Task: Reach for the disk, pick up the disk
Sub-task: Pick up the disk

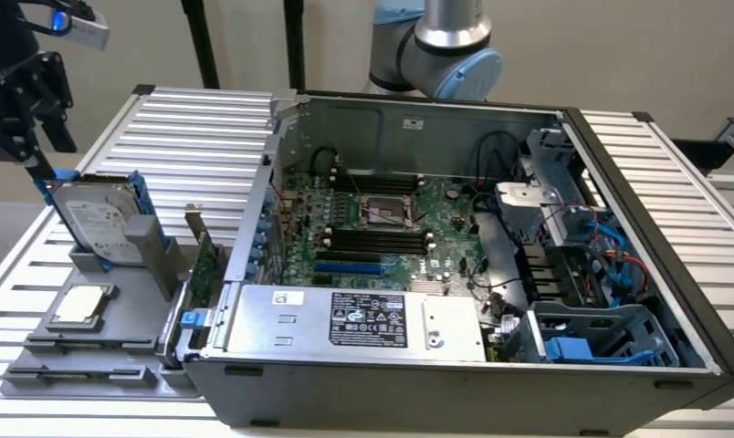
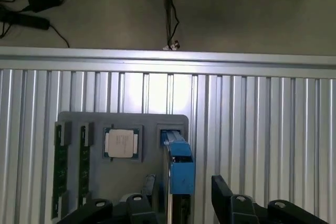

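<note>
The disk stands on edge in a slot of the grey holder at the exterior view's left, its white label facing out and blue rails along its sides. In the wrist view the disk shows edge-on as a blue rail. My gripper hangs just above the disk's upper corner. Seen from the wrist, the gripper is open, with one black finger on each side of the rail and a gap on both sides. Nothing is held.
A square CPU chip lies flat in the holder beside the disk, with memory sticks in slots further along. An open computer case with a silver power supply stands close on the exterior view's right. The table is ribbed aluminium.
</note>
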Robot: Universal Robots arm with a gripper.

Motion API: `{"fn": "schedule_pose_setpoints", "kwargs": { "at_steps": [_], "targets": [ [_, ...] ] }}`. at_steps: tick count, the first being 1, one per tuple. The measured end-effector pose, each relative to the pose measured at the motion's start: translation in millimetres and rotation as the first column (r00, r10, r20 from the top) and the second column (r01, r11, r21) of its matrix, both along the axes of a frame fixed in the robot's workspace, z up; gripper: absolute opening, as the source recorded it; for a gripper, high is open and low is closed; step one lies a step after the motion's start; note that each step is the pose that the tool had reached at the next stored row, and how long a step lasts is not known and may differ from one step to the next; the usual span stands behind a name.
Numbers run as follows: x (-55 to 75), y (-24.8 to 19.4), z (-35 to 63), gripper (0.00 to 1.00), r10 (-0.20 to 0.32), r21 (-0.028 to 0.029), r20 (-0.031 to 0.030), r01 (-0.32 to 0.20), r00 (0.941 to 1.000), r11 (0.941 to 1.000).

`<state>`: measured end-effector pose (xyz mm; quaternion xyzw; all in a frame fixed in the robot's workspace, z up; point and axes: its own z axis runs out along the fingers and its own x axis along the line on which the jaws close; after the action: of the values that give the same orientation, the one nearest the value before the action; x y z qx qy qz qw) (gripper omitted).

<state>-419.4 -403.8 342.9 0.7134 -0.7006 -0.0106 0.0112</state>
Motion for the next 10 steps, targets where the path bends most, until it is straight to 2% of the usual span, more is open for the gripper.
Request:
{"fn": "schedule_pose_setpoints", "kwargs": {
  "at_steps": [10],
  "targets": [
    [0.0, 0.0, -18.3, 0.54, 0.000, 0.0001, 0.0001, 0.000, 1.0000, 1.0000]
  ]
}}
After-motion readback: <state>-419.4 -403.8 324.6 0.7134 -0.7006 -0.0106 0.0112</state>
